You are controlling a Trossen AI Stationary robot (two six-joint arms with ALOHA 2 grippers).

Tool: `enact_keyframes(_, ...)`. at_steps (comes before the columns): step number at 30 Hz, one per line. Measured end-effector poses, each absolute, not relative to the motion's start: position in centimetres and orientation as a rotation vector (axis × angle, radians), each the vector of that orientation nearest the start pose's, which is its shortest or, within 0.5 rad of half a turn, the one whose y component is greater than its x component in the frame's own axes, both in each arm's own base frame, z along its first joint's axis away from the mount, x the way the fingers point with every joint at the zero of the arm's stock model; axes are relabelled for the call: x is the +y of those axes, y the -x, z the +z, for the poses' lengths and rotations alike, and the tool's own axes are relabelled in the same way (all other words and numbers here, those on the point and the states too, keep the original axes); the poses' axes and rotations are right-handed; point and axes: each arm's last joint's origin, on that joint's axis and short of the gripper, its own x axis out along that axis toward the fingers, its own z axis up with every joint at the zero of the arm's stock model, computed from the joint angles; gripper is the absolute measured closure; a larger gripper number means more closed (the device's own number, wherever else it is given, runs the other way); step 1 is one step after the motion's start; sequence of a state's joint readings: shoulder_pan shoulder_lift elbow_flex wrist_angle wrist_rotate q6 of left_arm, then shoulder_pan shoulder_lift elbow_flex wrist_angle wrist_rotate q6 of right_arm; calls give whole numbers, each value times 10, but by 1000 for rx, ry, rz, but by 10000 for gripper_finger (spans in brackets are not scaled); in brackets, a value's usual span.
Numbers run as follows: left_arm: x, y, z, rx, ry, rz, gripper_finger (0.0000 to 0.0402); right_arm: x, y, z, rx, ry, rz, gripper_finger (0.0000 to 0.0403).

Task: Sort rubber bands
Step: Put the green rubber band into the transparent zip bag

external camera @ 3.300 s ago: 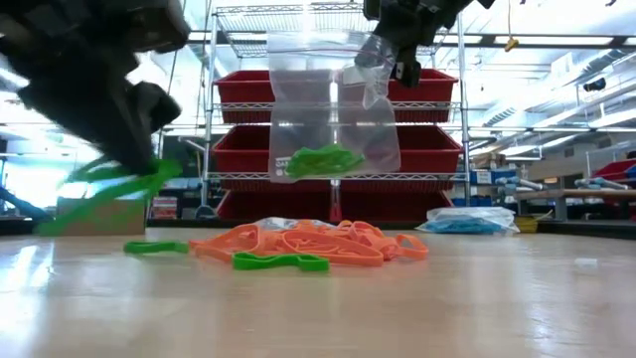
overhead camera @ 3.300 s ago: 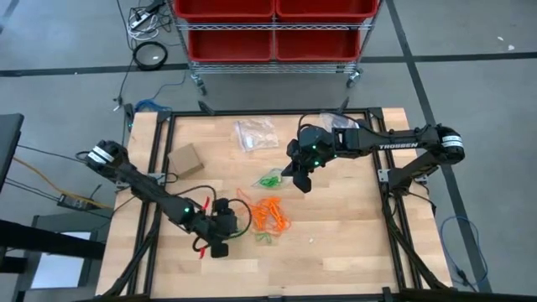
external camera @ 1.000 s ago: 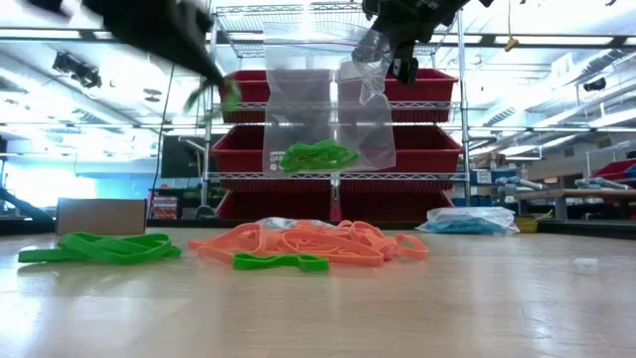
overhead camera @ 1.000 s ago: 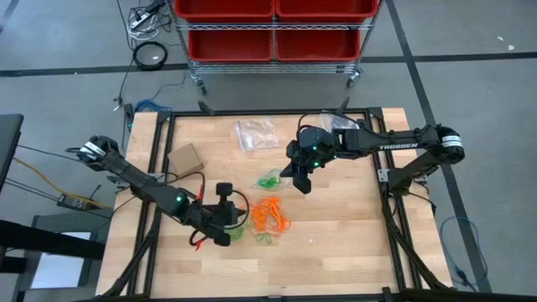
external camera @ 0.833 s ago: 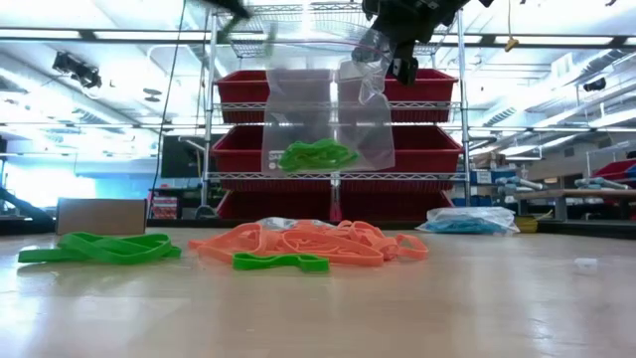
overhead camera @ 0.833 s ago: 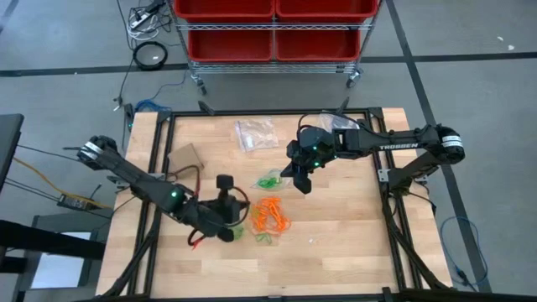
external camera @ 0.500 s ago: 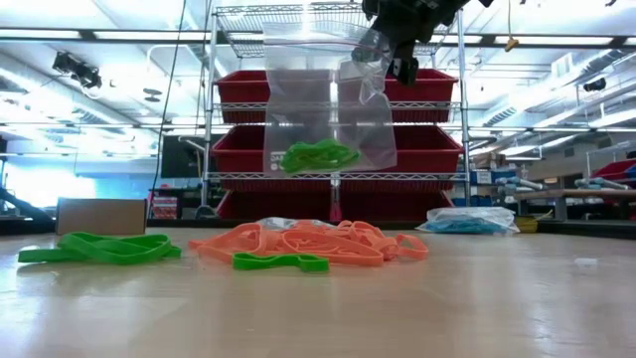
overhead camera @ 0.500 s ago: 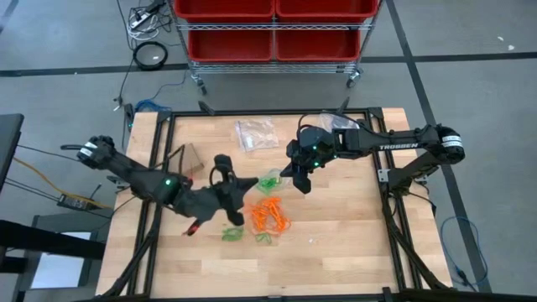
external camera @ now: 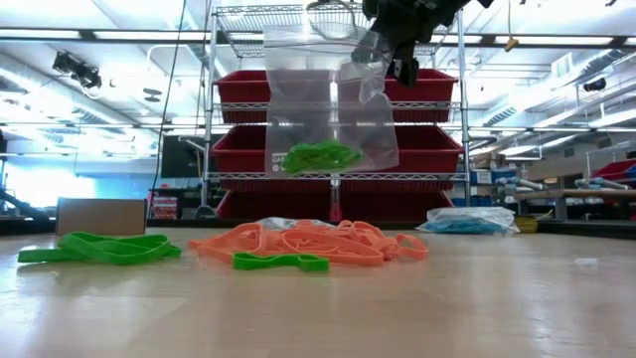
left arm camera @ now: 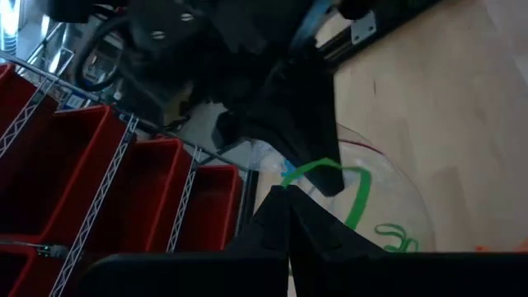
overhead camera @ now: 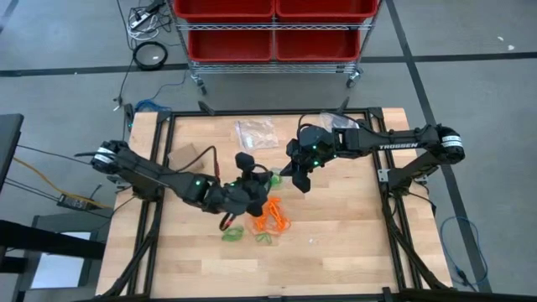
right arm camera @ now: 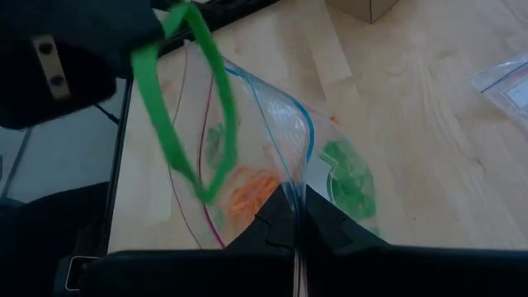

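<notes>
A: Where is your green band [right arm camera: 186, 107]?

B: Pinched in your left gripper [left arm camera: 289, 191], hanging lengthwise just over the clear bag [right arm camera: 272, 140], close to its mouth. Your right gripper [right arm camera: 295, 216] is clamped on the bag's rim, holding it above the table [overhead camera: 352, 226].

A: And the rest?

B: The orange bands [overhead camera: 270, 215] lie below, beside loose green ones [external camera: 99, 247].

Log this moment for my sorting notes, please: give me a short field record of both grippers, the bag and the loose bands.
left gripper: shut on green rubber band, at the bag's mouth
right gripper: shut on clear plastic bag, held above the table
bag contents: green bands
table: orange pile, loose green bands
</notes>
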State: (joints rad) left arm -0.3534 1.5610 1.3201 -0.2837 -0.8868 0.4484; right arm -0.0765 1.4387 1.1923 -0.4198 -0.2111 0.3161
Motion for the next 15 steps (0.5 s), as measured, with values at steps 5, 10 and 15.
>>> enact_keyframes(5, -99, -334, 318, 567, -752, 413, 401, -19, -312, 304, 676, -397, 23, 403)
enact_keyframes(10, -98, -331, 314, 613, -758, 428, 401, -20, -312, 304, 675, -399, 20, 403)
enact_keyframes(15, -97, -329, 312, 631, -750, 438, 400, -20, -312, 304, 675, -398, 20, 403)
